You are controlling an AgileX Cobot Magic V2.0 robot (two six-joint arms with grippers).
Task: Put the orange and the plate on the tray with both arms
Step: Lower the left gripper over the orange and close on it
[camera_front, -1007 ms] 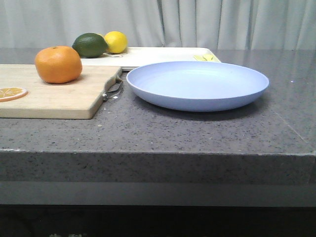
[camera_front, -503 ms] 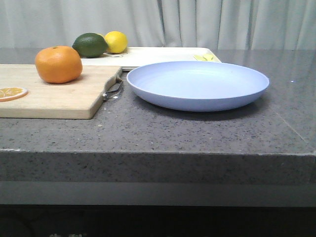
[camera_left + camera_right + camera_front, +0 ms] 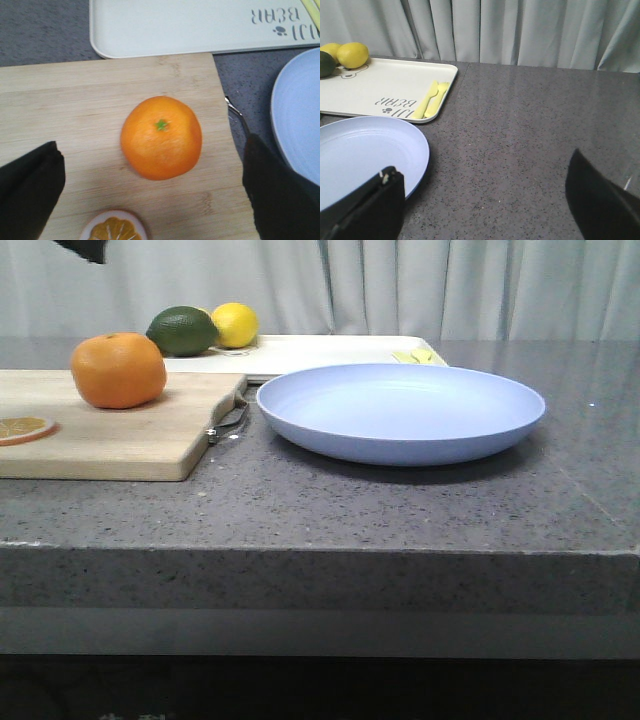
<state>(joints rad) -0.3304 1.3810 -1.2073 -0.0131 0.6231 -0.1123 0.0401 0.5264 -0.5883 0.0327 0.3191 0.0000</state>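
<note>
Left gripper (image 3: 155,195) has come in, wide over orange (image 3: 161,137); right gripper (image 3: 485,200) wide beside plate (image 3: 365,160) rim.

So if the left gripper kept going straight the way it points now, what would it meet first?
Most likely the orange, which sits between the open fingers of the left gripper on the wooden cutting board; height above it is unclear.
</note>
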